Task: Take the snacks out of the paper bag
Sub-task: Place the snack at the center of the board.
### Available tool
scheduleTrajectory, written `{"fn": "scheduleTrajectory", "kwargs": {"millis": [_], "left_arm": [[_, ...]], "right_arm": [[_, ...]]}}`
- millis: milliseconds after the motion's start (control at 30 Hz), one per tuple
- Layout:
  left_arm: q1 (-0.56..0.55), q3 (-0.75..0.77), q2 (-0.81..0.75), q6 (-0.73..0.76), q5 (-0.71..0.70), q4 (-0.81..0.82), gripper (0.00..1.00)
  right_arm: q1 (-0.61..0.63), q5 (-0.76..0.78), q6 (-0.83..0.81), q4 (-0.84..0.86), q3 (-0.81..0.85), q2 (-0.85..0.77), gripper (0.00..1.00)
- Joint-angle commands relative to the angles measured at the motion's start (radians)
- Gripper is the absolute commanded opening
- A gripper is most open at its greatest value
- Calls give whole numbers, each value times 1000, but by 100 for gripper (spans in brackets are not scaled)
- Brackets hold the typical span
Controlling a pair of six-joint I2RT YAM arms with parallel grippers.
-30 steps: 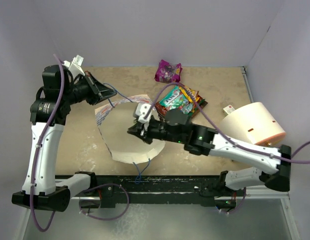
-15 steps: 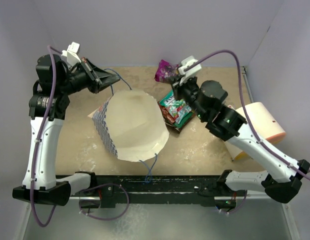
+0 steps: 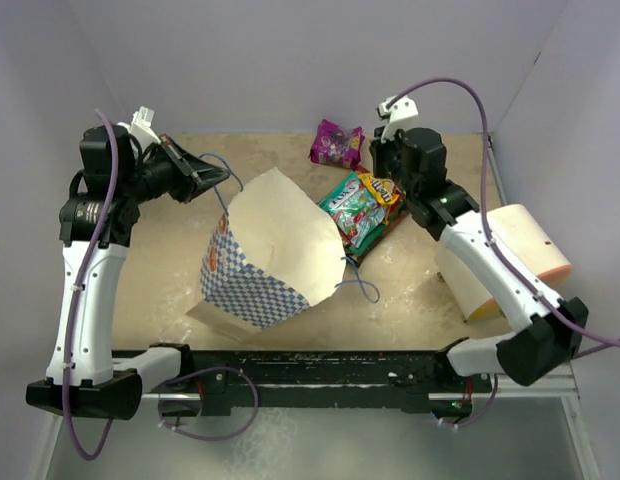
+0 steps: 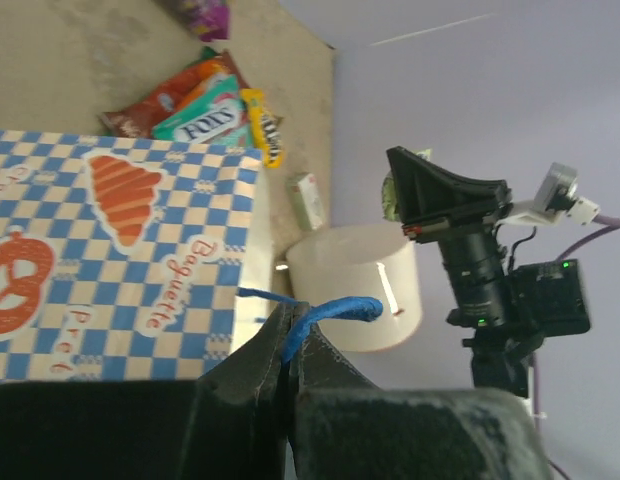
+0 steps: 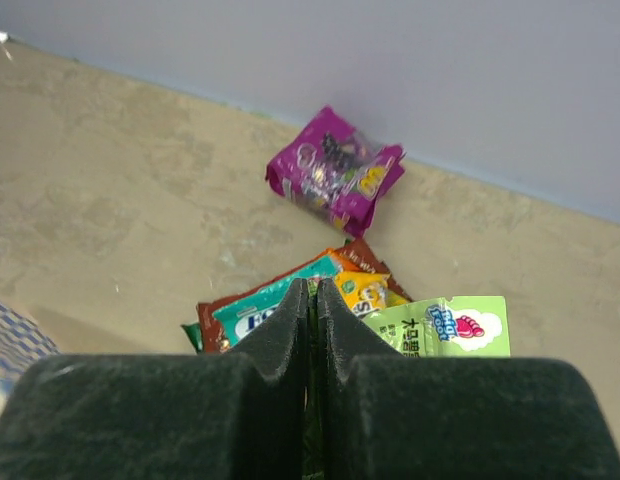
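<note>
Found left claw (image 4: 288,322) pinched on one blue string handle (image 4: 335,308) of the single paper bag (image 3: 275,240), tilted on worktop (image 3: 170,260). Read "Baguette" on its checkered side. Counted at least four packets (image 3: 362,212) heaped just right of it, one purple packet (image 3: 336,142) apart behind. Found right claw (image 5: 310,290) closed on one pale green packet (image 5: 445,325); print unreadable.

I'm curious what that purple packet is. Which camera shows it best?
The right wrist view: the purple packet lies whole and close. The top external view shows it small; the left wrist view catches only a corner at the frame's top edge.
</note>
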Motion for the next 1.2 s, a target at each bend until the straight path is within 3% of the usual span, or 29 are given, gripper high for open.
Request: {"fn": "scheduleTrajectory", "kwargs": {"millis": [0,267,367,500,700,833,1067,1133,1167], "left_arm": [[16,33,-17,245,-168,-175,0],[18,71,-16,391,-436,-386,0],[18,78,-33,431,-533,-428,5],[18,100,-34,453,-555,-463,15],[18,189,-22,491,-594,-504,38],[18,262,-21,507,-640,-541,63],[18,320,-41,523,-705,-568,85],[18,335,-43,520,-725,-579,100],[18,342,-42,520,-734,-585,99]], "right_arm": [[-29,-103,32,58,-1,64,0],[-52,-115,-21,123,6,233,0],[-52,-128,-55,194,-25,290,0],[-54,-181,-119,282,-48,377,0],[-55,-210,-229,346,-45,455,0],[-61,-211,-281,386,-62,487,0],[-63,-213,-292,364,-59,514,8],[-63,-198,-294,358,-64,519,8],[-63,-195,-296,362,-70,519,8]]}}
